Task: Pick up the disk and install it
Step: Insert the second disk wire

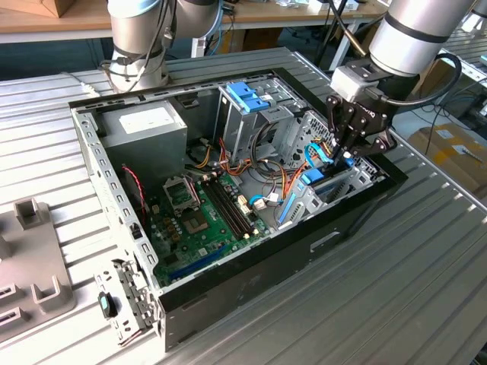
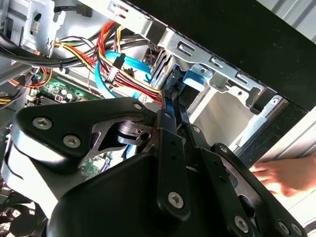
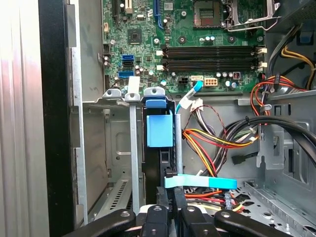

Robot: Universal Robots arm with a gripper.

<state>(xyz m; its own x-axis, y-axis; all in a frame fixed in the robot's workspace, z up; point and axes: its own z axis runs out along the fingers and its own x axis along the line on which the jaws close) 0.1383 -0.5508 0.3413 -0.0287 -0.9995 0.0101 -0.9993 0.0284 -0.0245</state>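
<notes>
From where I sit, my black multi-link gripper (image 1: 348,149) is down inside the open black-and-grey steel computer case (image 1: 251,281), over the drive bay at the exterior view's right. The disk (image 3: 159,148), a flat grey-metal drive in a light-blue plastic carrier rail, stands on edge in a slot of the grey sheet-metal bay (image 3: 113,148); in the first wrist view I see its blue rail and tab facing up, the body hidden between the slot walls. The fingers (image 2: 170,118) are drawn close together and narrow on the upper edge of the disk, so I judge they are pinching it there, though the contact itself is masked by the linkage. I expect the disk to be dense and rigid, heavy for its thickness, and shock-sensitive, so it should not be knocked against the bay. The plastic rail will flex and is smooth; I would rather bear on the metal edges than on the blue tab. Red, yellow and orange wire bundles (image 3: 207,138) and a flat light-blue data cable (image 3: 200,181) lie just beside the slot. A person's hand (image 2: 286,175) rests outside the case wall in the second wrist view.
</notes>
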